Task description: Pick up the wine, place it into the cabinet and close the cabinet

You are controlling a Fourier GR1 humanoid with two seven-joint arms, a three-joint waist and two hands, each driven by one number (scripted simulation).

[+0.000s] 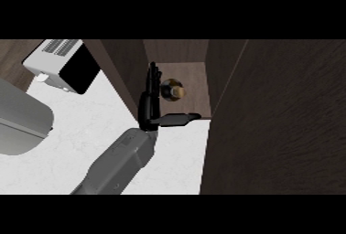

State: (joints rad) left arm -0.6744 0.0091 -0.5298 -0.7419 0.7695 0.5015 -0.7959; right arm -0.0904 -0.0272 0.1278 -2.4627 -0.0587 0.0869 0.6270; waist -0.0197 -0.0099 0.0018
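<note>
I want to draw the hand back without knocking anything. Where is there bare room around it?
Bare counter lies between the grey appliance and the forearm, and there is a narrower strip between the forearm and the dark panel on the right. The cabinet opening is crowded: the wine stands right beside the open left hand.

Light falls evenly from above. The white counter (74,137) is the brightest thing I see, flat and pale, with no hard shadow under my grey forearm (118,164). The cabinet's inside (192,75) is dimmer, a muted brown. There my black left hand (150,98) nearly merges with the dark side wall. The wine bottle (173,89) shows a small dull gold gleam. The cabinet door (277,119) on the right is uniformly dark, without glare.
</note>
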